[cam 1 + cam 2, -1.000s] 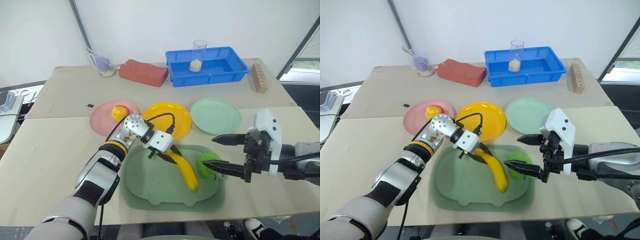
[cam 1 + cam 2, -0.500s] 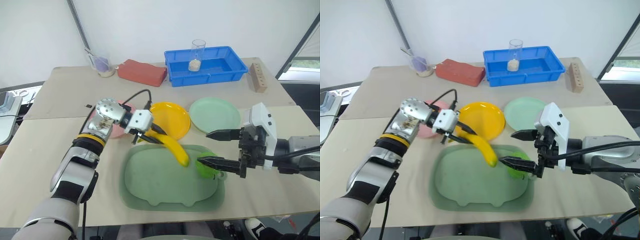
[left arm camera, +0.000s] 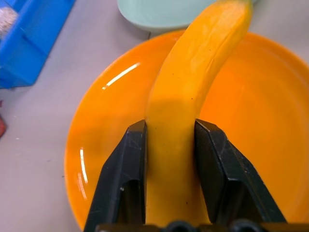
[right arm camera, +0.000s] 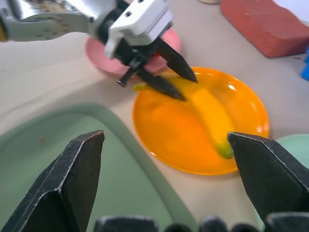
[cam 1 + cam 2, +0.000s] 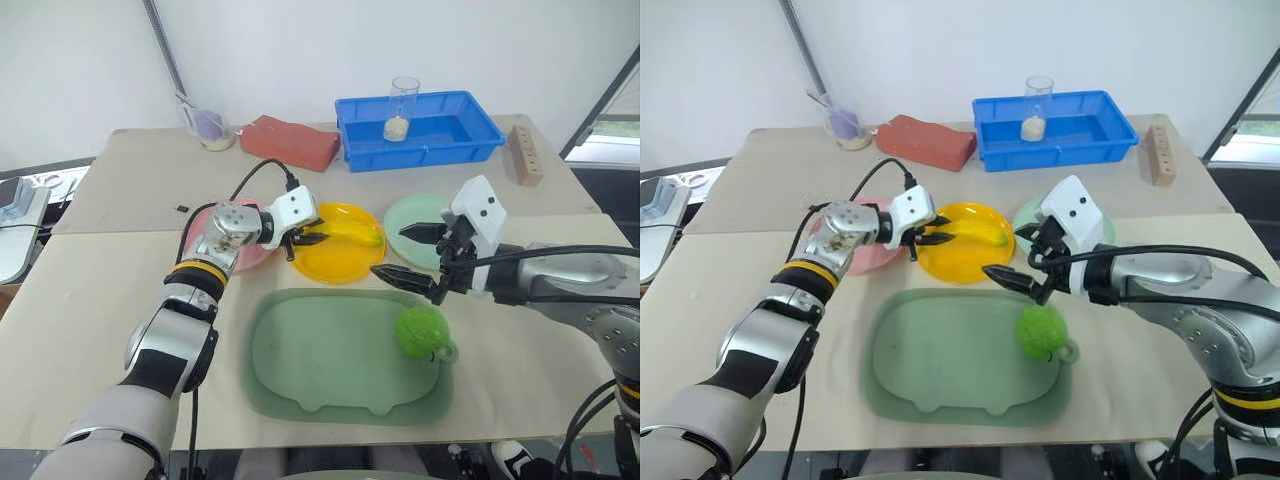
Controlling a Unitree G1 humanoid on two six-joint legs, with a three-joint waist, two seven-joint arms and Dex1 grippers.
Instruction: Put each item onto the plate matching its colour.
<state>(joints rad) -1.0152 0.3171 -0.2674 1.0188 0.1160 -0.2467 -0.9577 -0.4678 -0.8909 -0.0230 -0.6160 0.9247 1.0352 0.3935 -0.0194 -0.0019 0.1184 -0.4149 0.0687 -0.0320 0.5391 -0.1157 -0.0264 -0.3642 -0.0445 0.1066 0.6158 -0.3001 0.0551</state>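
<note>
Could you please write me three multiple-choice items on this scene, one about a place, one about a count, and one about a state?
1. Where is the green fruit?
A. on the dull-green tray
B. on the mint plate
C. in the blue bin

2. How many round plates are there?
A. two
B. three
C. four

3. How is the right gripper?
A. shut on the banana
B. shut, empty
C. open, empty

Key: 1 A, it lies at the tray's right end; 2 B, pink, yellow and mint; 3 C, its fingers stand wide apart.
</note>
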